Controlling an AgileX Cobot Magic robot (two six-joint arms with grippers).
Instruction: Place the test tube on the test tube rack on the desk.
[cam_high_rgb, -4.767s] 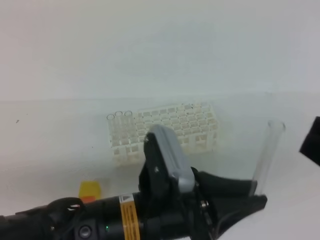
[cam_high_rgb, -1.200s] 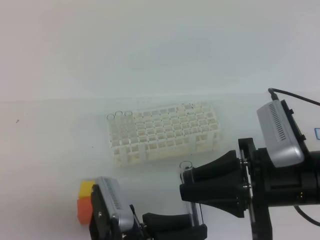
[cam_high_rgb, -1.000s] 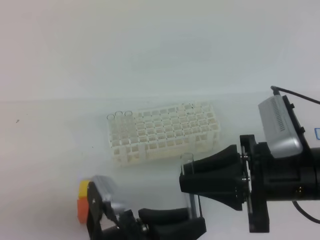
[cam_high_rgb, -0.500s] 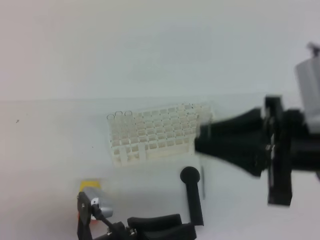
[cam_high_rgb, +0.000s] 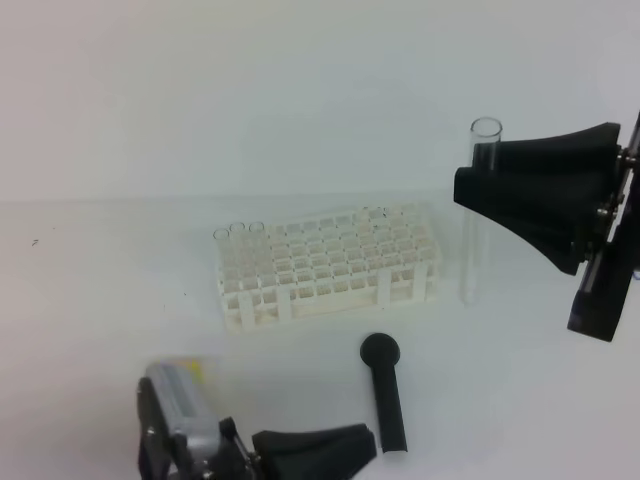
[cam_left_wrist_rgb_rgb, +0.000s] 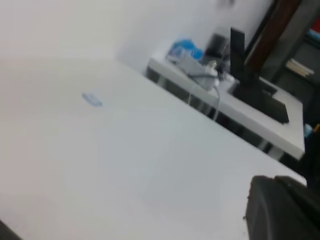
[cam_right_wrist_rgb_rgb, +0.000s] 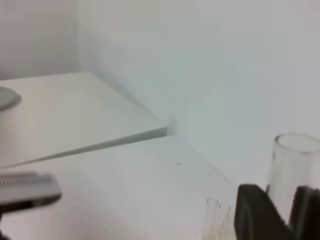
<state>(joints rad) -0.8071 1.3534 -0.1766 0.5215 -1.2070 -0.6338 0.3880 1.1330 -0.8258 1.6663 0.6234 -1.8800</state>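
Your right claw (cam_high_rgb: 478, 170) is clamped on the upright test tube (cam_high_rgb: 475, 215) just right of the rack (cam_high_rgb: 325, 265); left claw (cam_high_rgb: 372, 440), near the desk's (cam_high_rgb: 90, 300) front edge, sits pinched together, empty.

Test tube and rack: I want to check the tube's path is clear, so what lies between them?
Nothing but bare desk. In the exterior high view the test tube hangs upright in the right gripper, just right of the rack.
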